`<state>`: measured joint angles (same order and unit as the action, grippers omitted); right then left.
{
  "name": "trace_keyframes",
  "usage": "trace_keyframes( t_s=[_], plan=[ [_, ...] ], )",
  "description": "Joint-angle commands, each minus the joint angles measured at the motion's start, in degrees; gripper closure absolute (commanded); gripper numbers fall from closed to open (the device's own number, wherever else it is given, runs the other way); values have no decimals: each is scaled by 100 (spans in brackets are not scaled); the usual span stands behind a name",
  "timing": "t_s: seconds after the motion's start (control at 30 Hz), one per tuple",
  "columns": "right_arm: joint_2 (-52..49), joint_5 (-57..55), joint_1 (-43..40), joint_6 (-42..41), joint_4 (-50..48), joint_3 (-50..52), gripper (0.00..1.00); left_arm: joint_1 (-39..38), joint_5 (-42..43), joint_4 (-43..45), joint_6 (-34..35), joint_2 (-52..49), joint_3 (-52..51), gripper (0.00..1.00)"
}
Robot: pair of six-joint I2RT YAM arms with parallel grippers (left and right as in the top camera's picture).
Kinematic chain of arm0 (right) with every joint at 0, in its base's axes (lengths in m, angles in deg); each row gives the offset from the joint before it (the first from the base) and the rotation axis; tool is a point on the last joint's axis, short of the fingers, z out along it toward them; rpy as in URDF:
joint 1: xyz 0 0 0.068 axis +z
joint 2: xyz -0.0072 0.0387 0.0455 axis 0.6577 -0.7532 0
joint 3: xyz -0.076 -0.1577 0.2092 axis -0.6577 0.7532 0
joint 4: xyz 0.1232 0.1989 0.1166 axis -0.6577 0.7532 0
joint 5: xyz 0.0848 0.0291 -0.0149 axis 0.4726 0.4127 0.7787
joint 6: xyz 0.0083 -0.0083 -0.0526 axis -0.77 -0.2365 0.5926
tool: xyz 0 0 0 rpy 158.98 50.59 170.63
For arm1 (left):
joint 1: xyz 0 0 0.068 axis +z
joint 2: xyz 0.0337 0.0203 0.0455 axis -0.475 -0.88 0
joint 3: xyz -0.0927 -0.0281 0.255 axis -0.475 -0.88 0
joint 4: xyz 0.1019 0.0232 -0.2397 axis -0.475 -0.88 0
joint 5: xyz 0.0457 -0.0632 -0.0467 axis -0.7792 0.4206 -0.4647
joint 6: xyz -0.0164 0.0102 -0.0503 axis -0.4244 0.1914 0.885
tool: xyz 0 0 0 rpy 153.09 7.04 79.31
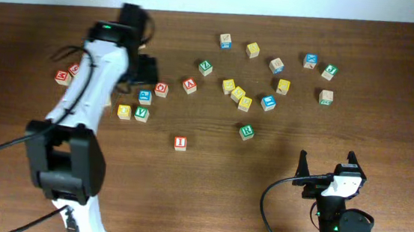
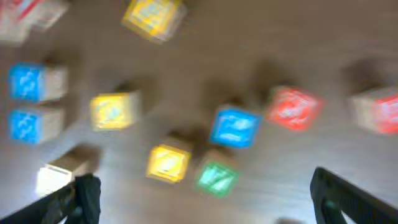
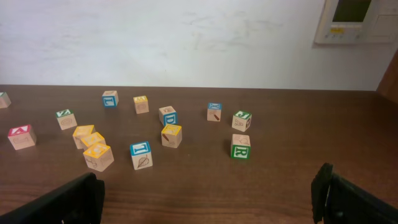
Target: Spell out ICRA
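The left tool (image 2: 205,194), its black fingers spread wide with nothing between them, hangs over a small cluster of wooden alphabet cubes towards the back left of the dark brown wooden surface (image 1: 185,197). Its wrist view is blurred: a blue-faced cube (image 2: 235,127), a red-faced cube (image 2: 292,109), a yellow-faced cube (image 2: 168,163) and a green-faced cube (image 2: 216,178) lie below, their letters unreadable. The right tool (image 1: 327,165) is raised at the front right, fingers likewise spread and empty. The small wooden cube with a red "I" (image 1: 180,142) stands alone near the front middle, between the two arms and apart from every other cube. A wooden cube with a green "R" on its side (image 3: 240,150) stands towards the right of the main scatter. A red-topped wooden cube (image 3: 20,137) at that scatter's left may show an "A". Several yellow-printed cubes (image 3: 93,140) lie close together mid-scatter; which one bears "C" cannot be told.
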<state>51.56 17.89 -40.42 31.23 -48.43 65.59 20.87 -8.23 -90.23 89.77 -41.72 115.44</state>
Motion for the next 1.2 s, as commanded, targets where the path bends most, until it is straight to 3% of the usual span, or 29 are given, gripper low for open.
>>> trace_keyframes(
  t_s=[0.0, 0.17, 0.33, 0.4, 0.57, 0.63, 0.73, 0.77, 0.9, 0.97, 1.17],
  plan=[
    [39, -70, -42, -20, 33, 31, 2, 636, 70, -280, 122, -46, 11, 1],
    [39, -70, -42, -22, 33, 31, 2, 1576, 898, -610, 326, -48, 11, 1],
    [39, -70, -42, -22, 35, 31, 1, 1648, 909, -566, 350, -52, 9, 0],
    [39, -70, -42, -22, 35, 31, 2, 1473, 861, -345, -61, -68, 4, 3],
    [39, -70, -42, -22, 35, 31, 2, 1279, 509, 103, -101, -420, 4, 10],
    [39, -70, -42, -22, 35, 31, 2, 1281, 455, 96, -365, -684, 4, 30],
    [39, -70, -42, -22, 35, 31, 2, 1285, 476, 92, -1001, -962, 4, 29],
    [39, -70, -39, -20, 33, 31, 2, 1290, 485, 120, -999, -984, 4, 35],
    [39, -70, -42, -22, 33, 31, 2, 1290, 627, 286, -920, -990, 4, 38],
    [39, -70, -42, -20, 35, 31, 2, 1290, 629, 374, -911, -990, 4, 47],
    [39, -70, -42, -22, 35, 31, 2, 1290, 627, 396, -911, -990, 4, 43]
  ],
)
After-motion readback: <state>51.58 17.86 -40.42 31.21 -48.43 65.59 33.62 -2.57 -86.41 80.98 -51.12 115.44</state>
